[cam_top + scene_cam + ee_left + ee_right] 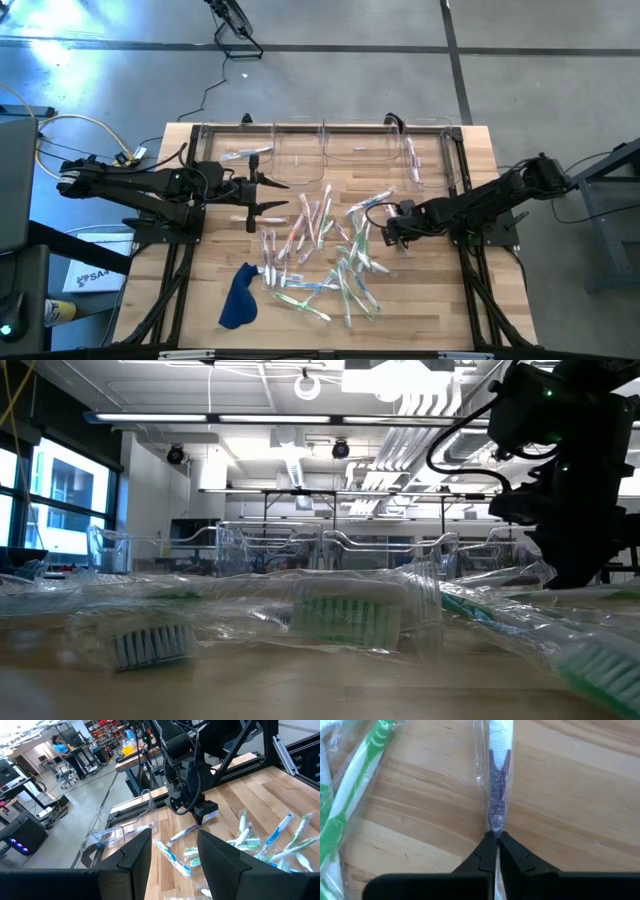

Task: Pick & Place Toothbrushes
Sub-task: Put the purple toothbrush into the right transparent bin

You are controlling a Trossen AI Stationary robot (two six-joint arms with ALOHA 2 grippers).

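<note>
The right gripper [496, 836] is pinched tight on the purple-and-white toothbrush [497, 785], down on the table [440, 300] at about 3 o'clock of the toothbrush pile [325, 250]. A straight lift is probably best, so the wrapper isn't dragged. The left gripper [262, 193] is parked spread at 10 o'clock, by the clear bins [350, 150].

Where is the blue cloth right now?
In the high view, the blue cloth lies on the table's near-left part, just left of the toothbrushes pile, below the waiting left tool.
</note>
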